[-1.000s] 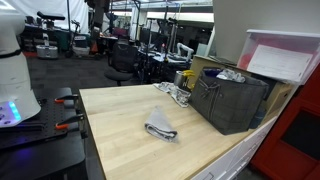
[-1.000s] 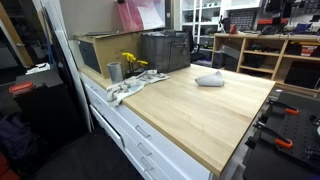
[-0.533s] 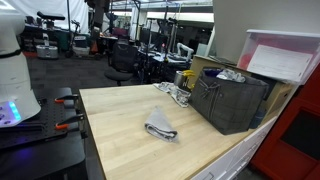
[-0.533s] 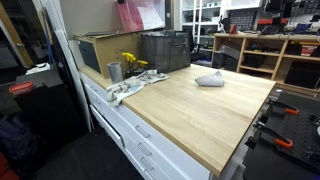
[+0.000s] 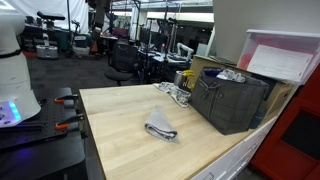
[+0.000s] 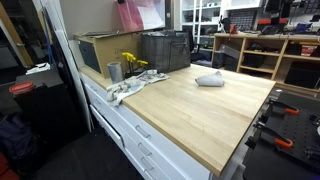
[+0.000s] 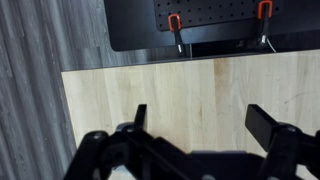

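Wooden table (image 5: 115,135) in a workshop: folded cloth (image 5: 160,126) lies untouched while gripper (image 7: 203,120) hovers above, wide open and empty.

The gripper (image 7: 200,125) looks matt black all over in the wrist view. Its broad body fills the near edge, with rounded, knuckle-like links on either side. The two fingers (image 7: 265,122) are flat, dark blocks with squared ends. The one on the left of the view shows as a narrow blade and the one on the right as a wider pad. It is all blurred, but round screw heads show on the links. In an exterior view the arm (image 5: 10,55) appears at the far left as smooth, glossy white rounded casing. A blue light (image 5: 10,110) glows low on it.
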Tool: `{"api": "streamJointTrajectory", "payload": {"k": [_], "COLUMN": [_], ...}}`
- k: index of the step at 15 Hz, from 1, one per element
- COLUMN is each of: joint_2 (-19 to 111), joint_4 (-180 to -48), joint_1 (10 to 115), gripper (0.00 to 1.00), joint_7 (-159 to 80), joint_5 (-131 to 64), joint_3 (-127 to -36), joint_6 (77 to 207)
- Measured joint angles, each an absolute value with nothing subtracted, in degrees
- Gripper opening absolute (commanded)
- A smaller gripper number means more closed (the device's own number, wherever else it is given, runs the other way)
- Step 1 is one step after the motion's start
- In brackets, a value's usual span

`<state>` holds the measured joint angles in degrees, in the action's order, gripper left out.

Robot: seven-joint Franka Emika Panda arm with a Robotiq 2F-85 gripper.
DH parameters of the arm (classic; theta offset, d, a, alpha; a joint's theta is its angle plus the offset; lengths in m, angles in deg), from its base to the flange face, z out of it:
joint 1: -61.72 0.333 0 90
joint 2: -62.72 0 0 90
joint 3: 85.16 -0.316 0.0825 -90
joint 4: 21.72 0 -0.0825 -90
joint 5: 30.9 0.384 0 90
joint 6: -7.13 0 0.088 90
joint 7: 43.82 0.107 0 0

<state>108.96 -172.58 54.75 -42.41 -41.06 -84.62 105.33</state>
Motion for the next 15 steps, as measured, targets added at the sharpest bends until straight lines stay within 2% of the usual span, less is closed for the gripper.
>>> {"api": "streamJointTrajectory", "payload": {"k": [4,8,15], "joint_2": [103.76,92.59,70.95], "joint_4": [-172.26,-169.35,-160.35], "joint_1": [53.93,52.07,51.41], "gripper": [1.0,1.0,1.0], "joint_7": [-42.57,-44.28,-53.04], "joint_5": [-45.71,-48.7,-41.04], "joint_3": [-81.28,-76.56,-69.94], "joint_6": [116.41,131.3,148.25]}}
